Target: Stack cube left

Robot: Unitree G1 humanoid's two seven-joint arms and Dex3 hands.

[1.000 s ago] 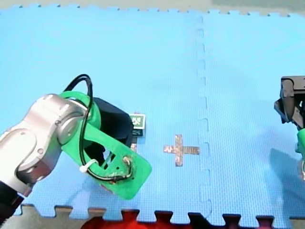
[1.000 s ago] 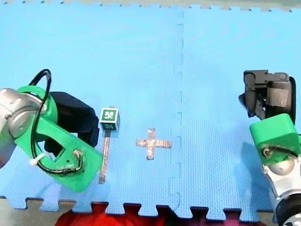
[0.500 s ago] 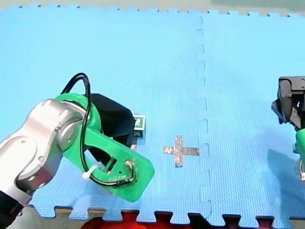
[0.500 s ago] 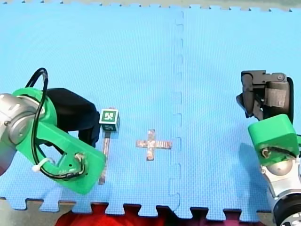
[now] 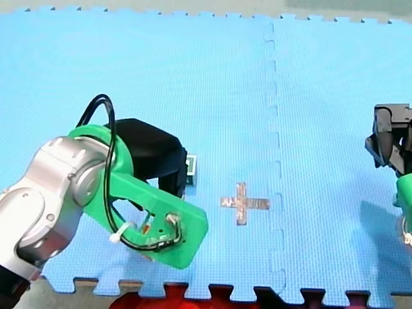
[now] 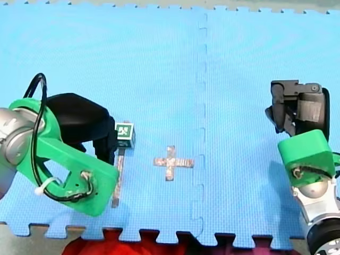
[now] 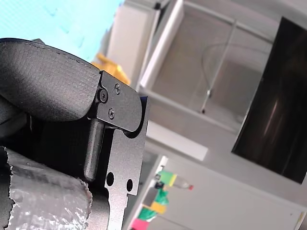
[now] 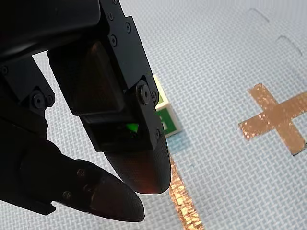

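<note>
Second wrist view – cube (image 8: pixel 167 120) by empty L hand (image 8: pixel 98 115), head – empty R hand (image 6: pixel 295 108) apart

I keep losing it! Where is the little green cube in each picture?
First head view: cube peeking from behind the left hand, left of the tape cross.
Second head view: cube left of the cross, beside the hand.
Second wrist view: cube behind the dark fingertips.
First wrist view: aims off the mat.
Shared landmark: the tape cross.
</note>
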